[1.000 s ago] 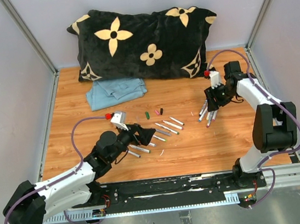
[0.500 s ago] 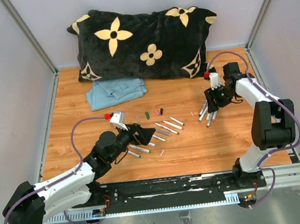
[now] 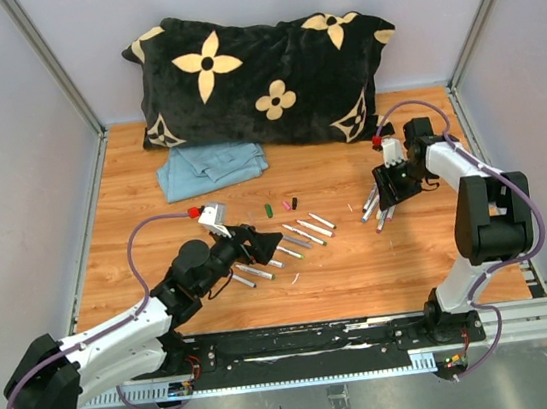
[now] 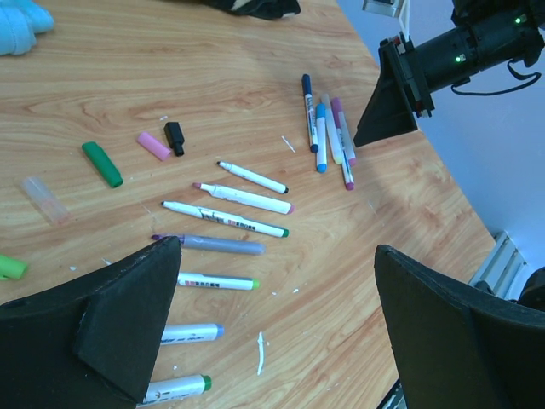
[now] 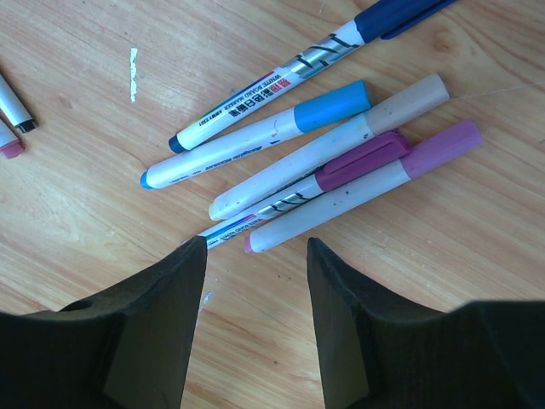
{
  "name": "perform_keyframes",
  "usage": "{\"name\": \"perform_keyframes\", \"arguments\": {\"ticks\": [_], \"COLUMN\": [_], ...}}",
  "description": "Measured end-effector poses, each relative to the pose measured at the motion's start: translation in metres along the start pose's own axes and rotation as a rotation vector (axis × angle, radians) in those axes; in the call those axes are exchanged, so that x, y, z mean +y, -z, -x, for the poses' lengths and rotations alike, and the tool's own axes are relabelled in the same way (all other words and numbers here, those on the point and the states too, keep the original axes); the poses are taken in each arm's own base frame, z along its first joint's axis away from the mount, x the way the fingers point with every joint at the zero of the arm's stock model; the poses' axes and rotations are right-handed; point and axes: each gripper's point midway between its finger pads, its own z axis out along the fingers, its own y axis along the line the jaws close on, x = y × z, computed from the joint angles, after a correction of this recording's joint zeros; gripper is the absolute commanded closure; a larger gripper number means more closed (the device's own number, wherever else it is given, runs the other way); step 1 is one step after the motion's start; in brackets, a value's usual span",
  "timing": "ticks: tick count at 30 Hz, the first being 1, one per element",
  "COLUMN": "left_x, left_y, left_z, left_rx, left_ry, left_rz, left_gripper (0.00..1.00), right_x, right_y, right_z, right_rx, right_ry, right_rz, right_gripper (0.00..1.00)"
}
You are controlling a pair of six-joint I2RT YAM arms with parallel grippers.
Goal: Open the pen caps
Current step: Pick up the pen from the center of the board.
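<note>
right gripper (image 5: 255, 245): its fingers (image 5: 149, 332) stood about half apart and held nothing; they hung just above the bare ends of a bundle of capped pens (image 5: 281, 175) that lay touching one another on the table (image 5: 77, 221). the pen caps (image 5: 341, 102) to be opened sat at the far ends of these barrels: a dark blue cap (image 5: 400, 13), a light blue cap (image 5: 324, 111), a beige cap (image 5: 410, 98), a purple clip cap (image 5: 366, 153) and a pale purple cap (image 5: 443, 139). the step in hand was judged to be lifting one capped pen out of the bundle so that its cap could be pulled. it was advised to take the pen with the pale purple cap, whose bare end lay between the fingertips on the outer side of the bundle, and to close on the barrel alone, toward its middle, leaving the cap end free. risk noted: neighbouring barrels touched it, so a slanted or deep approach could pinch two pens or roll the rest. left gripper (image 4: 277, 247): its fingers (image 4: 460, 341) stood at full spread, empty, above a row of uncapped pens (image 4: 226, 217), well apart from the bundle; it would have to narrow much before taking so small a cap, and the pull ought to run along the barrel. a green cap (image 4: 102, 164), a pink cap (image 4: 154, 146) and a black cap (image 4: 174, 139) lay loose beyond that row.
</note>
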Motion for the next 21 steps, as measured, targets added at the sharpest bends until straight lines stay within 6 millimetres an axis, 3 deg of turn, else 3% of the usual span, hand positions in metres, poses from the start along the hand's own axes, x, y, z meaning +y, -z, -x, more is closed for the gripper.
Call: {"name": "perform_keyframes", "arguments": {"ticks": [15,21], "left_x": [-0.003,-0.003], "left_y": [0.002,0.002], "left_z": [0.003,0.002], "left_rx": [-0.008,-0.002], "left_ry": [0.002,0.002], "left_rz": [-0.014,-0.014], "left_gripper": [0.01,0.01], "right_x": [-0.017,-0.026], "right_y": [-0.001,-0.008], "right_z": [0.003,0.0], "right_rx": [-0.021,-0.005], "right_ry": [-0.081,-0.134], "right_rz": [-0.061,-0.089], "right_gripper": [0.52,0.62]}}
